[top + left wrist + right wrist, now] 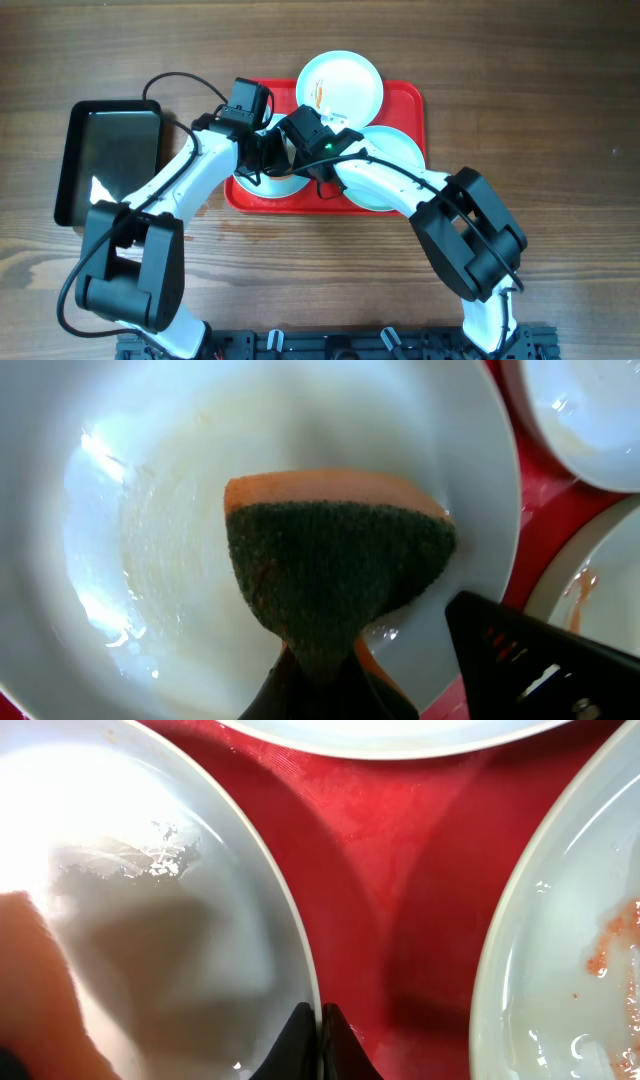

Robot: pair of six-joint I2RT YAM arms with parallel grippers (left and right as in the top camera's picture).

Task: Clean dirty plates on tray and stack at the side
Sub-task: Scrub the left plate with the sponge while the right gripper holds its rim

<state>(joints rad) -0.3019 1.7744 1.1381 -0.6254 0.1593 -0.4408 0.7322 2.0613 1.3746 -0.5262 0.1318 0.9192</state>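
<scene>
Fingers of the left gripper (328,678) are clenched on a sponge (335,565) (green scouring face toward the camera, orange body behind). The sponge hangs over the well of the front plate (170,540); whether it touches the surface cannot be told. Fingers of the right gripper (320,1020) are pinched on the same plate's rim, at the edge facing the tray's middle.

The front plate sits in the near left corner of the red tray (405,100) and is largely hidden from overhead by both wrists. A strip of bare tray separates it from the side plate (560,980), which carries orange smears (610,940) and fills the near right corner. The rear plate (340,85) lies apart from both, its far edge overhanging the tray's back rim.

A black tray (110,160) lies to the left on the wooden table (560,100), near the red tray but not touching it. Bare wood shows to the right of the red tray and behind it.
</scene>
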